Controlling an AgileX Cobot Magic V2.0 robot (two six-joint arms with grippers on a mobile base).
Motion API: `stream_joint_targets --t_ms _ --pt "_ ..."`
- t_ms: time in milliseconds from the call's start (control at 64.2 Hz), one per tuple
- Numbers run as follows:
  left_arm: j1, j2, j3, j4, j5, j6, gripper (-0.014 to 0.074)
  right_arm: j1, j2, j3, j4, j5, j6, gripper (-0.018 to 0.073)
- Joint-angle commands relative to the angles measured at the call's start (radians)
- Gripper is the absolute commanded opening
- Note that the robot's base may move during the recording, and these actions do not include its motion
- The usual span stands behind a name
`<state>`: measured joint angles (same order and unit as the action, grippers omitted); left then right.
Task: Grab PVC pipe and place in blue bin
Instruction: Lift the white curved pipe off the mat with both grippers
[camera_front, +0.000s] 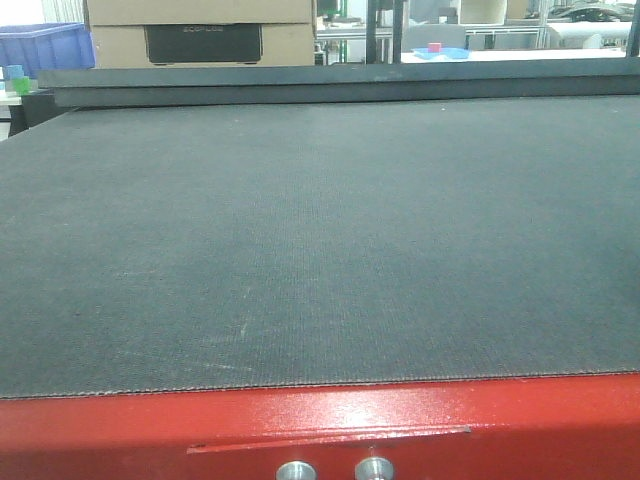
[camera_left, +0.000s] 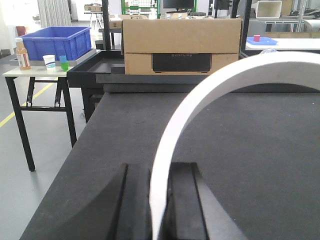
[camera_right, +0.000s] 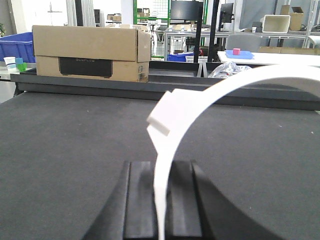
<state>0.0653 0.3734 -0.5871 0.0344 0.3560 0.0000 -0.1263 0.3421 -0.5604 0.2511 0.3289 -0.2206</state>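
Left tool (camera_left: 160, 167) – fingers closed tight on the PVC pipe (camera_left: 225, 77), no gap showing on either side. The pipe rises out of the grip and sweeps over to the right, out of the left wrist view. It is held clear above the counter (camera_left: 250, 150).

Right tool (camera_right: 161, 165) – also clamped on a white arc (camera_right: 235, 82) that bends right, with a squared end (camera_right: 162, 120) just above the grip. I cannot tell whether this is the same piece or a second one.

The blue bin (camera_left: 55, 42) sits on a side table (camera_left: 35, 70) off the counter's left edge, beyond the far corner and well apart from both tools. The pipe's long sweep runs away from it. The left arm looks nearer, so I judge the carry goes forward and leftward. The trailing arc will likely need to clear the cardboard box (camera_left: 180, 45).
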Motion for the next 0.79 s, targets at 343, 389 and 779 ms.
stream_joint_targets --t_ms 343,389,779 --pt "0.002 -0.004 0.025 -0.004 -0.024 0.000 -0.0111 0.000 -0.008 0.003 -0.002 -0.056 -0.009 -0.0168" --pt "0.002 -0.004 0.025 -0.004 -0.024 0.000 -0.0111 0.000 -0.008 0.003 -0.002 -0.056 -0.009 -0.0168" --pt "0.002 -0.004 0.025 -0.004 -0.032 0.000 -0.0111 0.000 -0.008 0.003 -0.002 -0.054 -0.009 -0.0168"
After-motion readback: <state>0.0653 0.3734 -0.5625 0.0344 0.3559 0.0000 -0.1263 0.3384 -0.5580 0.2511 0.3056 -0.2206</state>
